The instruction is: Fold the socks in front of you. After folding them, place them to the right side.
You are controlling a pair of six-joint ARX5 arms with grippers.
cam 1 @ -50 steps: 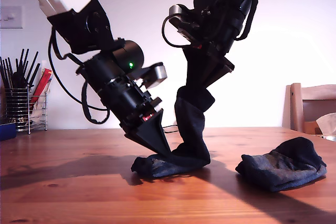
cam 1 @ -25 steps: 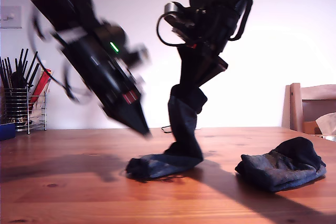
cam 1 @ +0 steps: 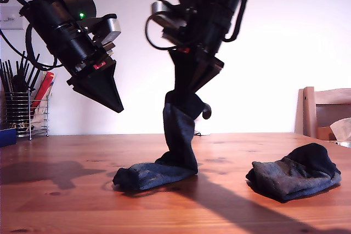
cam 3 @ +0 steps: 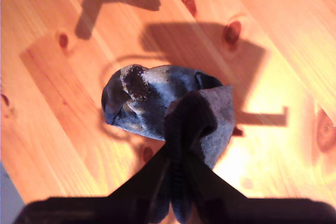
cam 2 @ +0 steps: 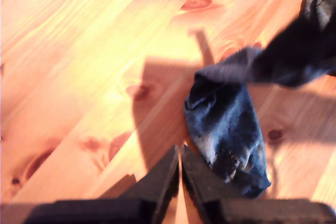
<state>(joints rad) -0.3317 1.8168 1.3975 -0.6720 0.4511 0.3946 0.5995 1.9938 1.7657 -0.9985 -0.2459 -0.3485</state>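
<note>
On the wooden surface (cam 1: 66, 201), a folded sock (cam 1: 296, 178) lies well apart from both jaws. My second gripper (cam 1: 189, 89) pinches the hanging sock (cam 1: 178, 141) by its cuff; the toe trails below. My first gripper (cam 1: 112, 102) hovers beside it, jaws together and empty. Behind, a wire rack (cam 1: 22, 114) holds dark utensils (cam 1: 16, 72).

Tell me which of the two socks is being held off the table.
The sock in the middle of the exterior view: my second gripper pinches its cuff up while its toe trails on the table. The folded sock at that view's right lies untouched.
</note>
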